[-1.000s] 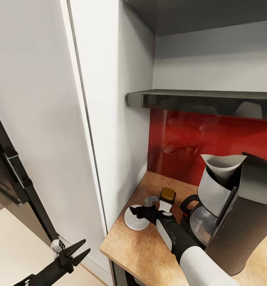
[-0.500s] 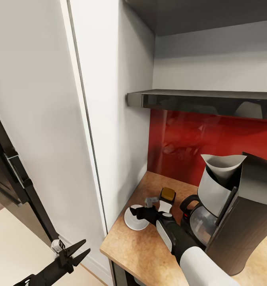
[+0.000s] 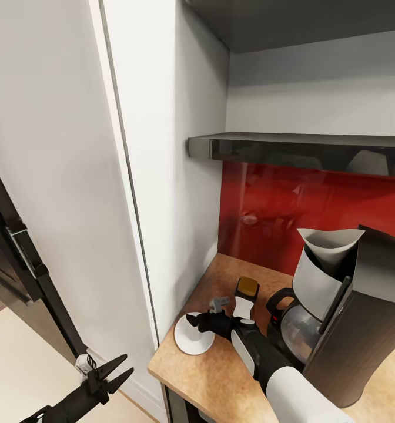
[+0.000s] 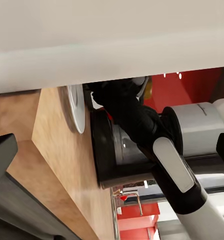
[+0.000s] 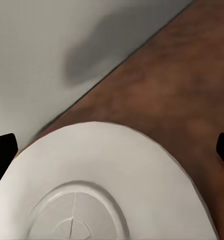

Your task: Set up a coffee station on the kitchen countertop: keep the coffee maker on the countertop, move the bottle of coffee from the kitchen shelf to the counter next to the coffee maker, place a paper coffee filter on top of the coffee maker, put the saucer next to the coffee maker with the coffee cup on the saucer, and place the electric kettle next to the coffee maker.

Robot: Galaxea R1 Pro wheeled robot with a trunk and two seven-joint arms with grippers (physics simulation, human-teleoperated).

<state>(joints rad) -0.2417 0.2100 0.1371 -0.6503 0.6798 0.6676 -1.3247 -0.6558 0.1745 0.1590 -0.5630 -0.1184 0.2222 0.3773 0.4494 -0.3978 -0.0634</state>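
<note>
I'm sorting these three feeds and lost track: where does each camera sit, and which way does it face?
Head view: on the robot's head, facing forward and down at the light-wood countertop; both arms show, right hand over the round white saucer.
Left wrist view: on the low left arm, facing across the countertop edge; the right forearm shows.
Right wrist view: above the saucer, facing down; black fingertips at the edges.
All three share the saucer.

Head camera looks forward and down from above onto the tabletop (image 3: 206, 358) corner; left wrist camera views the same corner from low beside its edge, rolled sideways; right wrist camera sits very close over the saucer (image 5: 112, 185), which all views share.
</note>
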